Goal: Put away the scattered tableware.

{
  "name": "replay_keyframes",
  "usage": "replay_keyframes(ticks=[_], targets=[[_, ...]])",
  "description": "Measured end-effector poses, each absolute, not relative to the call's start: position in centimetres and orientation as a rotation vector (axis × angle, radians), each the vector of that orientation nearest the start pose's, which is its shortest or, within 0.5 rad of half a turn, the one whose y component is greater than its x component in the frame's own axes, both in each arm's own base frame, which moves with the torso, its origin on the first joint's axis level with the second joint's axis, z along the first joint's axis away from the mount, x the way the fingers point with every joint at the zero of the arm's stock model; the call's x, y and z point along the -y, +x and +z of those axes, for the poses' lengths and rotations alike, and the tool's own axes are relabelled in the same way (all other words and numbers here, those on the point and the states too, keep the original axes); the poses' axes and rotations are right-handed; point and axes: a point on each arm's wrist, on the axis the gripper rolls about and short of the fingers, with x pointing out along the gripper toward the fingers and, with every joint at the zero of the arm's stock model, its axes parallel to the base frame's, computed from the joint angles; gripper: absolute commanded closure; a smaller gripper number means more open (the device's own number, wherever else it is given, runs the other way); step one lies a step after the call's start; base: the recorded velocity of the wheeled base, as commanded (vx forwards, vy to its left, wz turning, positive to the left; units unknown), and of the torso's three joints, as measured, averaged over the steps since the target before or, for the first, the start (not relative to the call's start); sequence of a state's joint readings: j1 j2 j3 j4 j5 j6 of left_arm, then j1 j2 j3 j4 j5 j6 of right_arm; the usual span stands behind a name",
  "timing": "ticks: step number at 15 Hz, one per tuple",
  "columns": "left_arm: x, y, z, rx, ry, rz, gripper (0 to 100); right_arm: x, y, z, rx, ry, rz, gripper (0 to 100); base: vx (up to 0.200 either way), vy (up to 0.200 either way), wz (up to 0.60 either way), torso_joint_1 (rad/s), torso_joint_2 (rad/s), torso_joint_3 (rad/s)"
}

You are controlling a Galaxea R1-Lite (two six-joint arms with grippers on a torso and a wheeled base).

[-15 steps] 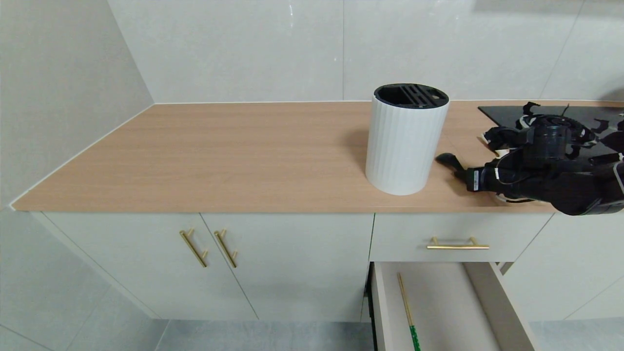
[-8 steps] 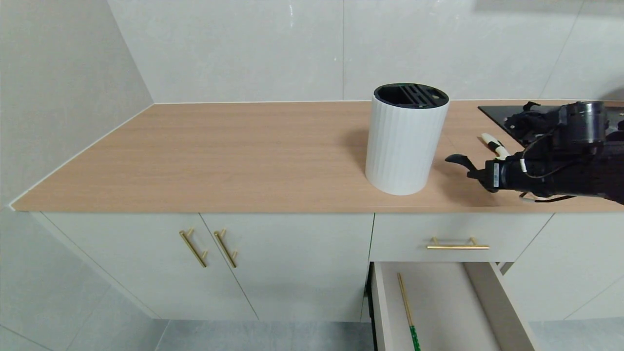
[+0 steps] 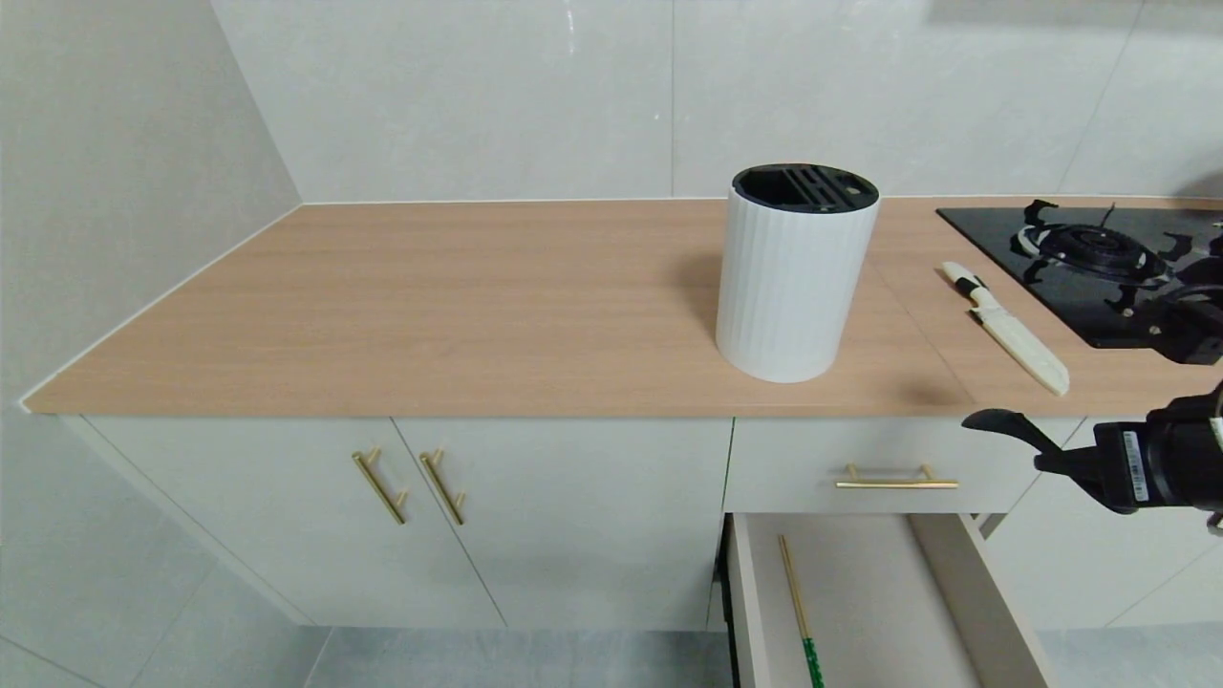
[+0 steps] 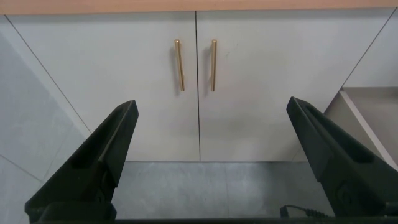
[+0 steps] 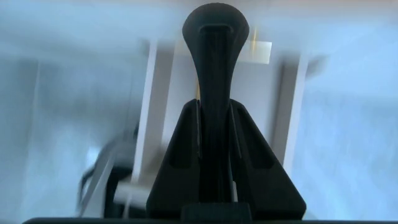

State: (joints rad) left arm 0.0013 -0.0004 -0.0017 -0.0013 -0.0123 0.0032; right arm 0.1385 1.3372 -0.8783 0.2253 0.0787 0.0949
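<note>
We see R gripper (image 3: pixel 994 421) closed on a black utensil; long cream-white knife (image 3: pixel 1005 328) lies beyond it, apart. L gripper (image 4: pixel 211 104) spread wide.

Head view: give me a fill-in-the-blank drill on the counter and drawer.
The knife lies on the counter between the white holder and the ____.
The drawer holding the chopsticks is ____.
The holder's slotted top is ____.
The right claw is ____ on a utensil.
Missing words: stove; open; black; closed.
</note>
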Motion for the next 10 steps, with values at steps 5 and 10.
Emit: replay_keyframes(ticks=[5, 10], targets=[[0.0, -2.3, 7.6, 0.003, 0.003, -0.011, 0, -2.7, 18.3, 20.9, -0.702, 0.063, 0.179, 100, 0.0, 0.0, 0.0, 0.0, 0.0, 0.0], [0.0, -2.3, 7.6, 0.004, 0.003, -0.011, 0, -2.9, 19.8, 18.8, -0.731, 0.037, 0.182, 100, 0.0, 0.0, 0.0, -0.07, 0.15, 0.081]])
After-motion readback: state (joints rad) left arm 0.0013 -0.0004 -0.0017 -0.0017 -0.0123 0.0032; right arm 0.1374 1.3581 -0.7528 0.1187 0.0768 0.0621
